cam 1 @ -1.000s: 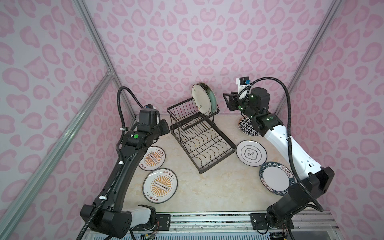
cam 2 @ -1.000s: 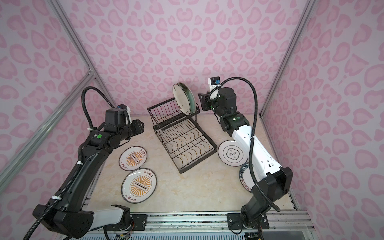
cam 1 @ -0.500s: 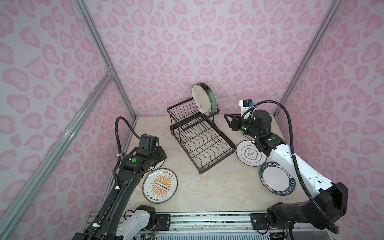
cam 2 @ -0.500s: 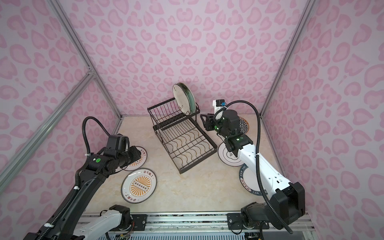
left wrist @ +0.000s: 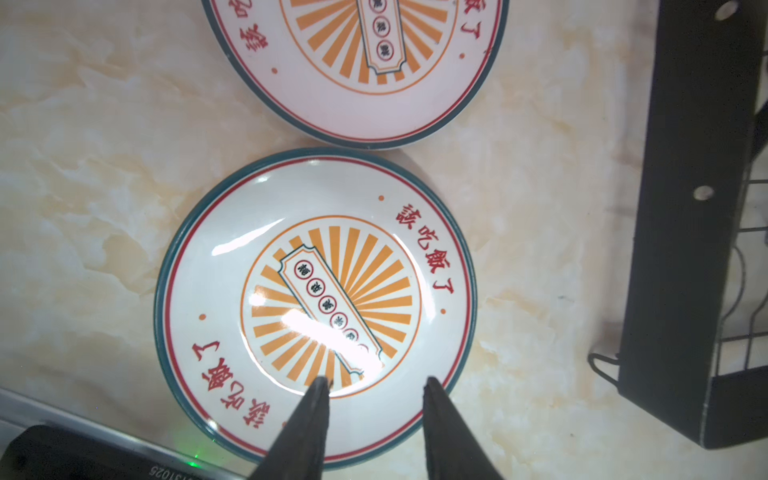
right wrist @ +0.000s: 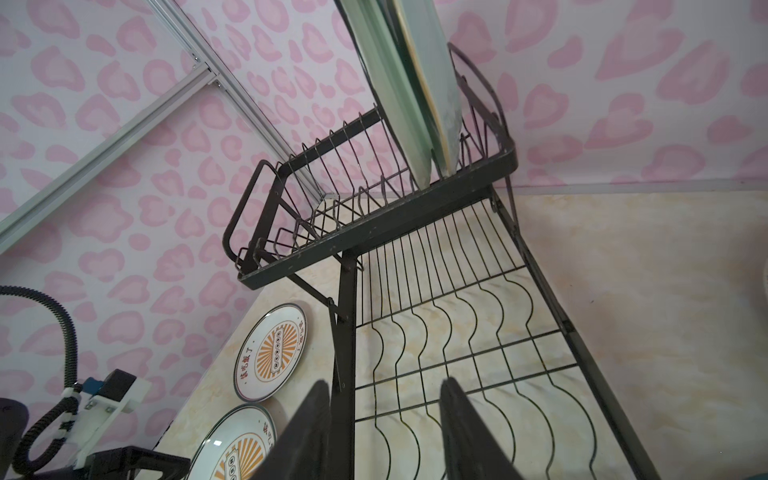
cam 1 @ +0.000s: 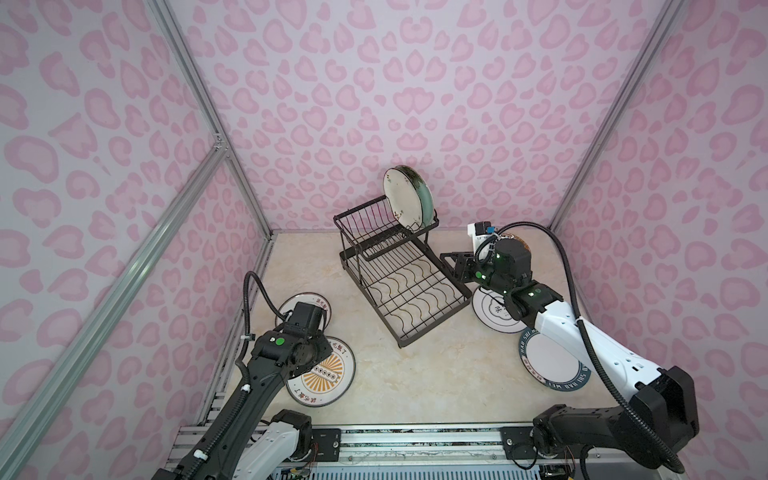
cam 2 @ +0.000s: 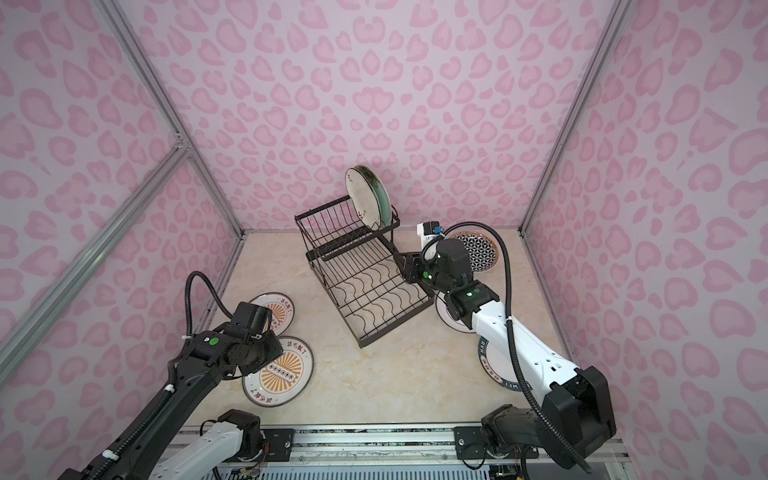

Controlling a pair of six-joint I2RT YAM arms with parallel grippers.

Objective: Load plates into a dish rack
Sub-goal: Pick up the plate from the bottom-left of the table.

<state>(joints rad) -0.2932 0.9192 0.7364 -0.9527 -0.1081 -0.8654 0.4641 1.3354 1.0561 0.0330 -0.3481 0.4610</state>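
Left wrist view: the left gripper (left wrist: 376,380) is partly open and holds nothing, its fingertips over the rim of an orange sunburst plate (left wrist: 316,307) lying flat on the table (left wrist: 83,166) at the near left, its twin (left wrist: 365,62) just beside it. In the right wrist view the right gripper (right wrist: 385,384) is also partly open and empty, just right of the dish rack (cam 1: 405,286). The rack stands mid-table towards the far wall, with a cream plate (cam 1: 401,197) and a teal plate (cam 1: 424,201) upright at the right end of its upper basket.
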